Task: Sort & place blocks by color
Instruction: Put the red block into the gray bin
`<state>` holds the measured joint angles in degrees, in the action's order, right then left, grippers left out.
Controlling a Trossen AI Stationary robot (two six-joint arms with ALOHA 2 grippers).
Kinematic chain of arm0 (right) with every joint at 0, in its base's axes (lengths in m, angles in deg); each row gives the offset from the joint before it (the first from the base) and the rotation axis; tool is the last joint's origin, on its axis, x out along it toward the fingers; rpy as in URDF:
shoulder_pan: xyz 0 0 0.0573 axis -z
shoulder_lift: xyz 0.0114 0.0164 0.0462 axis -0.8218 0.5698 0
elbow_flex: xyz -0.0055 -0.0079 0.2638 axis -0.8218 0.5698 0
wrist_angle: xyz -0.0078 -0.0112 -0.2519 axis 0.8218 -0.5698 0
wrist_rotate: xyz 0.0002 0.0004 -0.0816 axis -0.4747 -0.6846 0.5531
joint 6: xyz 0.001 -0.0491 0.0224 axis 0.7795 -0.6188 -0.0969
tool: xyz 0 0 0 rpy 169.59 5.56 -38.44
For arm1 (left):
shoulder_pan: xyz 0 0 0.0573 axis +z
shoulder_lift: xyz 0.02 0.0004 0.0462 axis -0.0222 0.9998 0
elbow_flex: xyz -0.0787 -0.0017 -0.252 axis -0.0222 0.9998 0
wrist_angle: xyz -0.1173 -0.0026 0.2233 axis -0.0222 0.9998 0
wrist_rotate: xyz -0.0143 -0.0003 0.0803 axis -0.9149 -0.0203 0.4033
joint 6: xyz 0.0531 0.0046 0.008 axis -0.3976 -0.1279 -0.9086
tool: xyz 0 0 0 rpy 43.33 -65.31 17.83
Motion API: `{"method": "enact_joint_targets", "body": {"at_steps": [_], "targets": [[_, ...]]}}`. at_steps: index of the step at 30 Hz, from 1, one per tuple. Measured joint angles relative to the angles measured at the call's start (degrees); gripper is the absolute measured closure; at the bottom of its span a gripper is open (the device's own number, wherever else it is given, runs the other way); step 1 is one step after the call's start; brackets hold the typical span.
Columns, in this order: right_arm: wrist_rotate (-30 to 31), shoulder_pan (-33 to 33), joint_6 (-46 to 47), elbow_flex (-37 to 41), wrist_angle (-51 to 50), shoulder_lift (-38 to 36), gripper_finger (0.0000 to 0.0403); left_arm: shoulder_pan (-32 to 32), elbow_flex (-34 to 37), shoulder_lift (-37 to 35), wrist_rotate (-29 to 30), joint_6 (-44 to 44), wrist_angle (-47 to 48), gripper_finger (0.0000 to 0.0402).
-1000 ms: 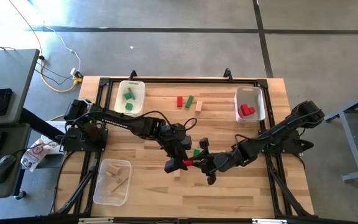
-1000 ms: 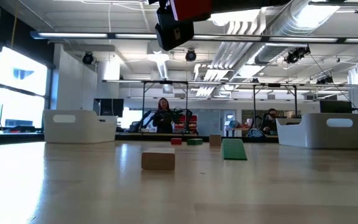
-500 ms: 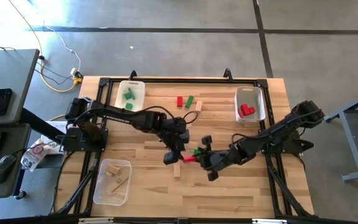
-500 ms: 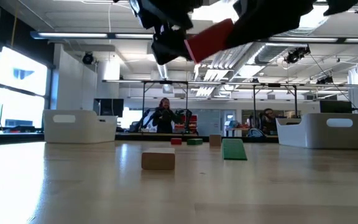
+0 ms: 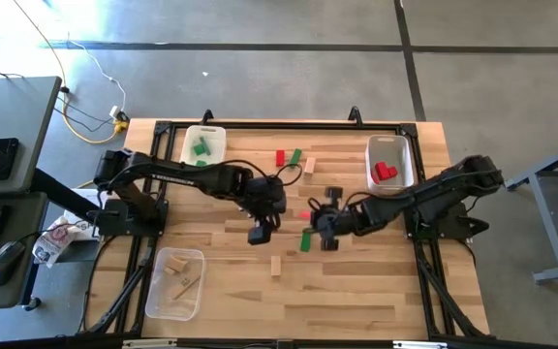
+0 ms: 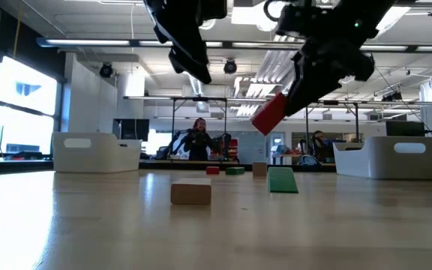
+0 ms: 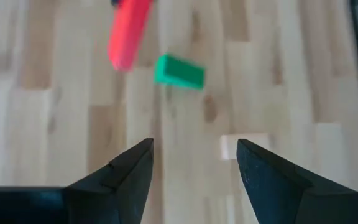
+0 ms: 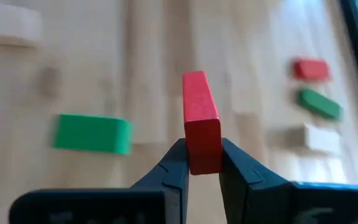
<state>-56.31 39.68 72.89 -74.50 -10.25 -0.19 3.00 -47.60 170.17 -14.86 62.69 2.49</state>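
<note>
Red block (image 8: 200, 121) clamped between right gripper (image 8: 199, 160) fingers, lifted off the table (image 5: 356, 291) near its middle, tilted in the low view (image 6: 269, 113). Green block (image 5: 305, 240) lies on the wood just beside that gripper; natural wood block (image 5: 276, 266) a bit nearer the front edge. Left gripper (image 7: 194, 163) hovers close by, fingers spread, holding nothing.

Three bins (image 5: 201, 147) sat on worktop (image 5: 376, 291): two at far corners, one at near left corner. Three blocks (image 5: 294, 158) lay near far edge, mid-width. Two blocks (image 5: 305, 240) lay mid-worktop, between hands.
</note>
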Motion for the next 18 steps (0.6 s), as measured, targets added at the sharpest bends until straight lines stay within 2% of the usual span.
{"method": "enact_joint_targets", "body": {"at_steps": [4, 18], "targets": [[2.4, 3.2, 3.0, 0.0, -3.9, 0.0, 0.0361, -0.3, 2.8, -2.8, 3.2, 0.5, 0.6, 0.0186], [6.1, 12.4, 14.2, 0.0, -19.1, -0.2, 0.0361, -0.2, 20.3, -18.7, 4.6, 7.3, -8.0, 0.0186]]}}
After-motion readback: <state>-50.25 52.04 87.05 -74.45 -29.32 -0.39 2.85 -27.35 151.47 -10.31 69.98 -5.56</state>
